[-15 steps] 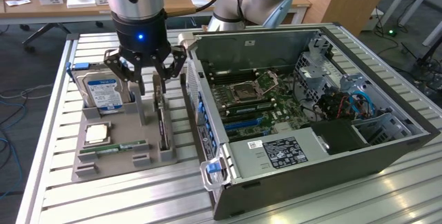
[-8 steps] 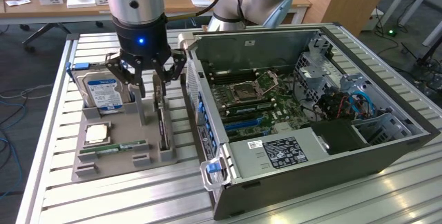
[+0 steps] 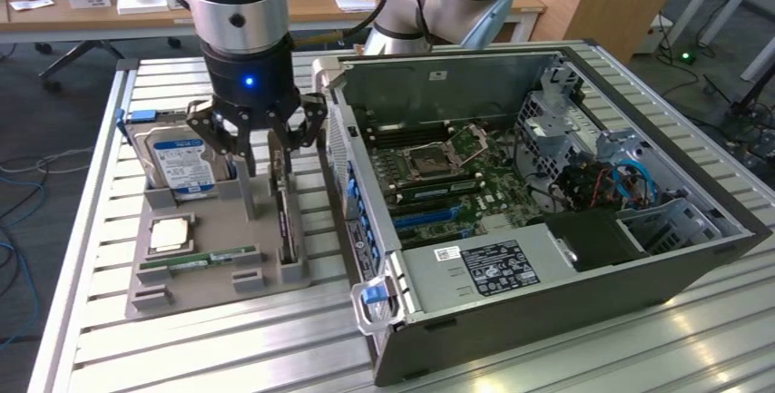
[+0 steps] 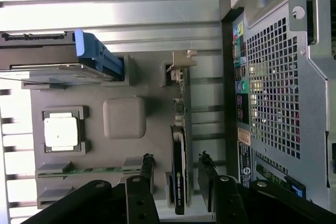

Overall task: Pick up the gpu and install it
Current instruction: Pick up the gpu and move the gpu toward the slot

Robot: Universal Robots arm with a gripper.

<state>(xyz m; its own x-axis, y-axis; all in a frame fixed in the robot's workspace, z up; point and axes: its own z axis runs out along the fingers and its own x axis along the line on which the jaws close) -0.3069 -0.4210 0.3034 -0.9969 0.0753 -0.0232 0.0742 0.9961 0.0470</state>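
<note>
Gripper [image 4: 175,157] spread, straddling one gpu [image 4: 179,182] upright in tray [image 3: 194,298]; one drive [image 3: 180,162], one CPU [image 3: 170,234], one memory stick [image 3: 200,260] alongside; case [image 3: 582,307] beside tray.

A gray tray [image 3: 206,286] sat on a table of metal slats [image 3: 218,348]. A hard drive [image 3: 181,159] with a blue and white label stood up at one end of the tray. A square chip [image 3: 170,232] lay flat in it and a thin green memory stick [image 3: 198,260] stood on its long edge. An open computer case [image 3: 436,93] sat just beside the tray, on the exterior view's right.

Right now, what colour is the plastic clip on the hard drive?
Blue; the clip is clearest in the wrist view.
</note>
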